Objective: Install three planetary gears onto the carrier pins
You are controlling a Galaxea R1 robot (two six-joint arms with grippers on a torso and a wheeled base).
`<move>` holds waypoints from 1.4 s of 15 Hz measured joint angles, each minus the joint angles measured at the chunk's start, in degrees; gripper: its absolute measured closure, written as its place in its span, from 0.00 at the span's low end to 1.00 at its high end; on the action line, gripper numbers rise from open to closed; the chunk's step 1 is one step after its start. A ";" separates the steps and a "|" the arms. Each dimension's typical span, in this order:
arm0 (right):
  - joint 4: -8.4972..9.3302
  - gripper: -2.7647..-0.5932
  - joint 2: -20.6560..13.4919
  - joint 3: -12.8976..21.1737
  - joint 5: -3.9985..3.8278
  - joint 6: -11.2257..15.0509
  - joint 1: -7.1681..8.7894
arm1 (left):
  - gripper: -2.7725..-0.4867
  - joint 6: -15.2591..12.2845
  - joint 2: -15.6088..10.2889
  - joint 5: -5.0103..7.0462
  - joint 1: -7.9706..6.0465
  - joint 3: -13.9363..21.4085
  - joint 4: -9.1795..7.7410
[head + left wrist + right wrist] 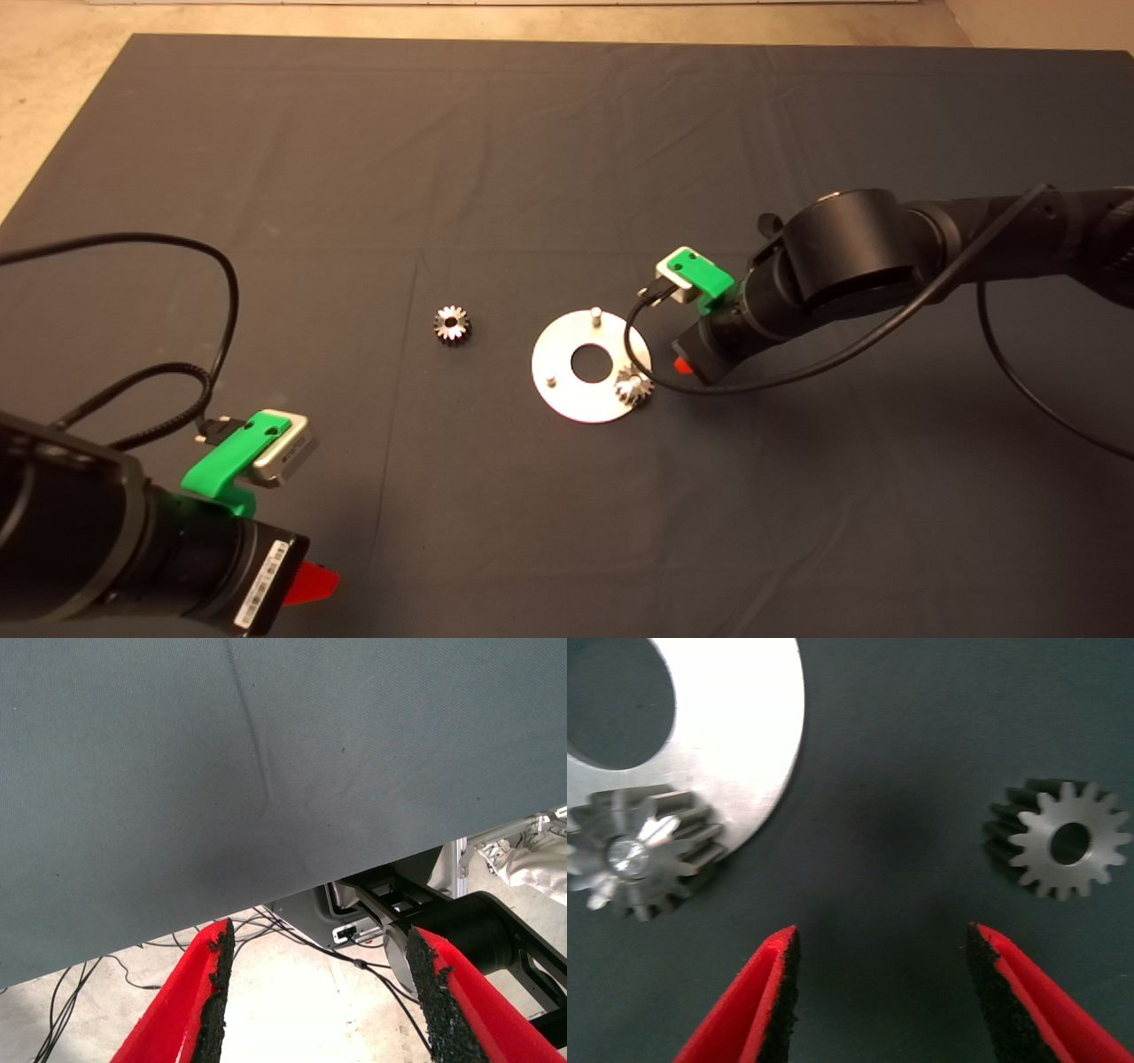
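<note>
The silver disc (567,390) lies mid-mat with two bare carrier pins (596,313) (550,381). One planetary gear (634,388) sits on the third pin at the disc's near right edge; it also shows in the right wrist view (633,859) with the pin tip in its hole. A second gear (452,324) lies flat on the mat left of the disc. A third gear (1063,846) lies on the mat beside the right gripper, hidden under the arm in the head view. My right gripper (679,366) (877,992) is open and empty, just right of the disc. My left gripper (312,585) (319,992) is parked open at the lower left.
The dark mat (567,133) has creases and bare room behind and in front of the disc. A black cable (633,341) from the right wrist loops over the disc's right side. The left wrist view shows the mat's edge, floor cables and the robot's base (461,930).
</note>
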 joint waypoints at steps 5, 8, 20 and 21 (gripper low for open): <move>-0.02 0.52 -2.64 -2.87 0.54 -1.42 0.16 | 0.64 0.00 -0.11 -0.11 0.02 0.00 -0.02; -0.02 0.44 -2.62 -4.33 0.81 -1.60 0.27 | 0.64 0.00 -0.18 -0.11 0.02 0.00 -0.02; 0.00 0.39 -4.19 -8.94 5.49 -1.98 0.46 | 0.64 0.00 -0.30 -0.18 0.02 0.00 0.00; 0.00 0.39 -4.17 -8.96 6.40 -1.97 0.46 | 0.64 -0.02 -0.30 -0.16 0.02 0.00 -0.01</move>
